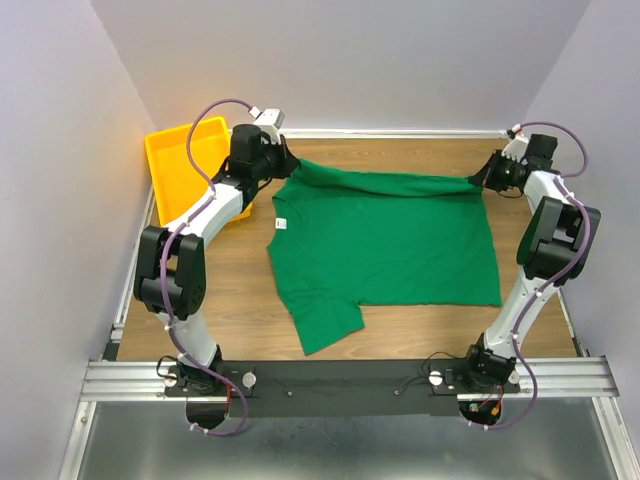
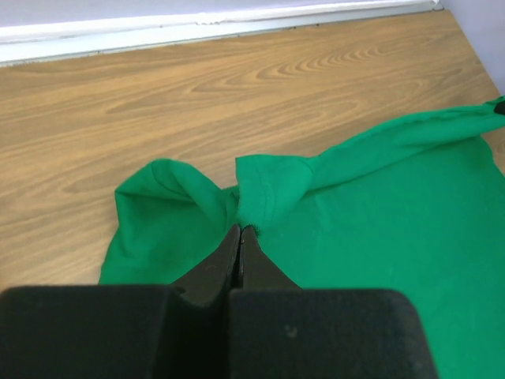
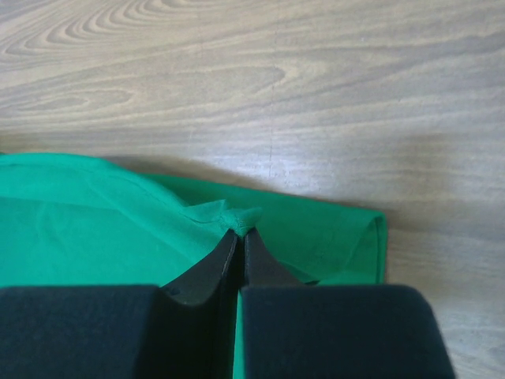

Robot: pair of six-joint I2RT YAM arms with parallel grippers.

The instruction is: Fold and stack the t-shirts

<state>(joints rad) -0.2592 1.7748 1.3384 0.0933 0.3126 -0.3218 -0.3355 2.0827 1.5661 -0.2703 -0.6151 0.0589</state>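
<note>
A dark green t-shirt (image 1: 385, 240) lies spread on the wooden table, its white neck tag (image 1: 281, 223) at the left and one sleeve pointing to the near edge. My left gripper (image 1: 283, 163) is shut on the shirt's far left corner, and its pinched fold shows in the left wrist view (image 2: 268, 189). My right gripper (image 1: 478, 180) is shut on the far right corner, and the pinched hem shows in the right wrist view (image 3: 237, 217). The far edge is lifted and stretched between both grippers.
A yellow tray (image 1: 180, 165) stands at the far left, just behind the left arm. A white wall edge (image 2: 197, 28) runs along the table's far side. Bare wood (image 3: 316, 95) lies beyond the shirt's far edge.
</note>
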